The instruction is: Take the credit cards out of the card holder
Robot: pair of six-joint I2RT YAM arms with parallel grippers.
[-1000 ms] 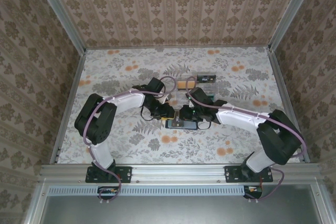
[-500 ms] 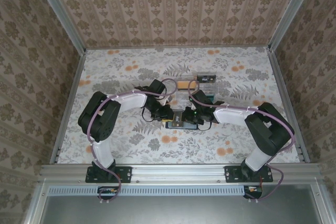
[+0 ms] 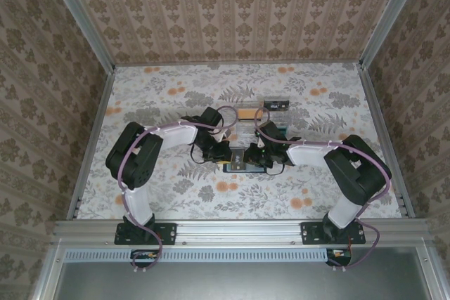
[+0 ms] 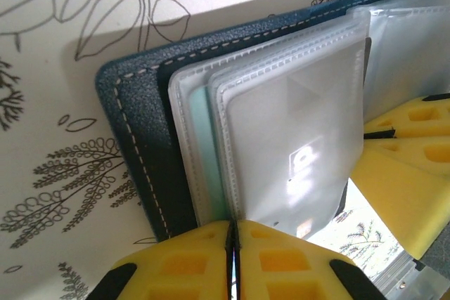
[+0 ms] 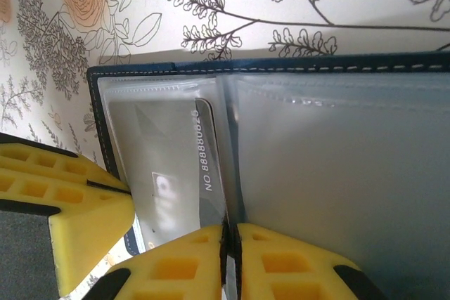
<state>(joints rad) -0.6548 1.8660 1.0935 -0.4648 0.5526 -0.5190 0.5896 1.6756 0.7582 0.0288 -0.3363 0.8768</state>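
Dark blue stitched card holder [image 4: 135,128], clear sleeves [image 4: 295,110], teal card [image 4: 201,142] inside

Card holder [image 3: 235,168] mostly beneath left claw [image 3: 228,158] and right claw [image 3: 252,159] from above; teal card [image 4: 200,152] a sliver

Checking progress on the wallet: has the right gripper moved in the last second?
Yes. The right gripper has edged down over the wallet.

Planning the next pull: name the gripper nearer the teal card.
Left. The left gripper pinches card holder sleeves right beside the teal card; the right gripper grips a sleeve farther off.
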